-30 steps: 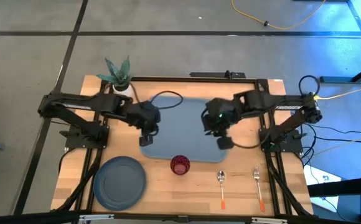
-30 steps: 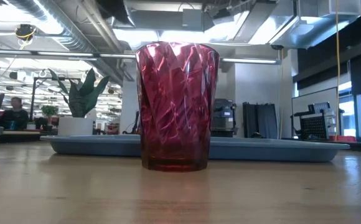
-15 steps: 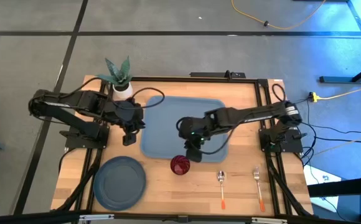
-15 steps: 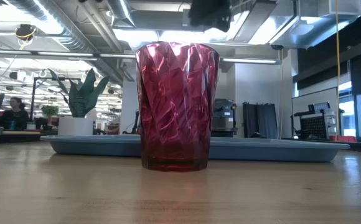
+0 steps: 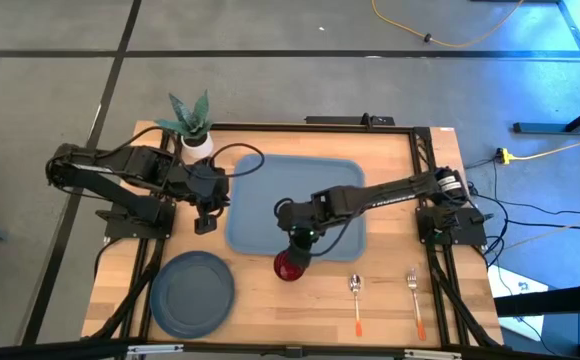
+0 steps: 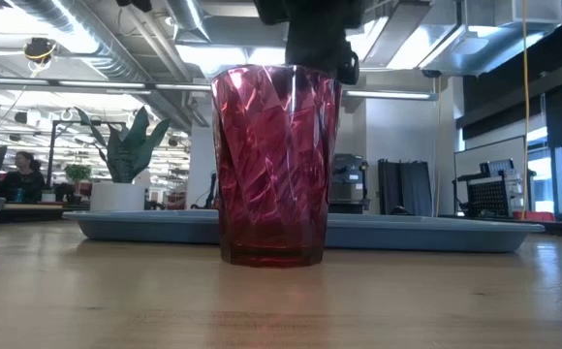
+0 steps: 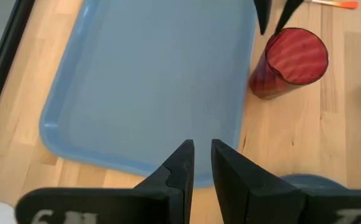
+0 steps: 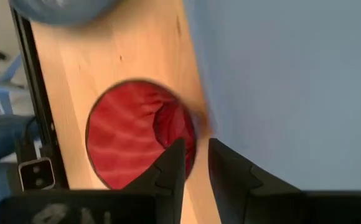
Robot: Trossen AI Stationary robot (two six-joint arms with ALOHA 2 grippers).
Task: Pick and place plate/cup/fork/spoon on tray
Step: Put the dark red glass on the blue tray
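Observation:
The dark red cup [image 5: 288, 266] stands upright on the table just near of the light blue tray [image 5: 295, 205]; it also shows in the low view [image 6: 276, 165]. My right gripper [image 5: 300, 248] hangs over the cup's tray-side rim [image 8: 190, 127], fingers pointing down with a narrow gap. One finger [image 8: 171, 165] is over the cup's mouth, the other [image 8: 227, 171] outside it. My left gripper [image 5: 207, 222] waits left of the tray, fingers close together and empty. The grey-blue plate [image 5: 192, 292], the spoon [image 5: 356, 298] and the fork [image 5: 414, 295] lie on the table. My right gripper stands at the cup's rim on the tray side [image 6: 337, 73], coming from above. I cannot tell whether a finger touches the rim. The cup stands on its base on the table.
A white pot with a plant [image 5: 192, 125] stands at the far left corner. The plate lies at the near left, the spoon and fork at the near right. A black frame [image 5: 425, 200] borders the table. A cable [image 5: 255, 155] runs over the tray's far left corner.
My right gripper has gone from over the tray's right part toward the near edge and left, down to the cup's rim. My left gripper has drawn back left off the tray's edge and then kept still. The cup has not moved.

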